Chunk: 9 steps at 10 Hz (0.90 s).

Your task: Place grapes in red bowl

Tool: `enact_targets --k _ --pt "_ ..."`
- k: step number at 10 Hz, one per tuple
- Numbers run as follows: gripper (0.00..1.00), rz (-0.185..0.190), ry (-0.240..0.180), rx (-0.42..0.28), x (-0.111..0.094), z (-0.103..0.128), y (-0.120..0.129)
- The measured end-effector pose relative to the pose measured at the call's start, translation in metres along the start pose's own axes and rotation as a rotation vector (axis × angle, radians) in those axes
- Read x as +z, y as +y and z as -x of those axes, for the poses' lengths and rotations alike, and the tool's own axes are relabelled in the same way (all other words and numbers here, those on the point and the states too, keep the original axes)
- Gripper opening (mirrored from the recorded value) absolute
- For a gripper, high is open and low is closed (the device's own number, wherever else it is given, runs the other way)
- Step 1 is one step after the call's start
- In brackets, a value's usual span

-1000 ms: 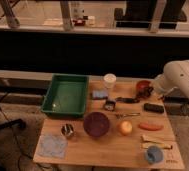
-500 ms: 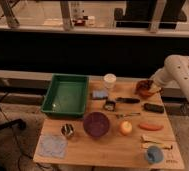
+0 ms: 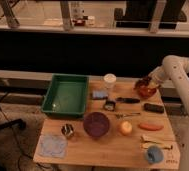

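Camera view puts the gripper (image 3: pixel 147 83) at the upper right of the table (image 3: pixel 113 147), right over the red bowl (image 3: pixel 148 92). A dark lump I take for the grapes (image 3: pixel 143 86) is at the bowl's mouth; whether the gripper grips them or has let go, I cannot tell. A good release wants the bunch low and centred inside the rim. The bowl stands near the table's back edge, with a black block (image 3: pixel 153 107) near below it, so leaving straight upward looks safest.
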Motion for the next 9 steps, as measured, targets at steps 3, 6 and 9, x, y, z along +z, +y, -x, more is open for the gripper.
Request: enact_targets --k 3,6,9 --pt "0.02 -0.044 0.016 -0.004 0.006 -0.008 0.005" --pt "0.02 -0.078 0.018 -0.015 0.012 -0.006 0.002" --pt "0.02 -0.1 0.012 -0.024 0.016 0.001 -0.003"
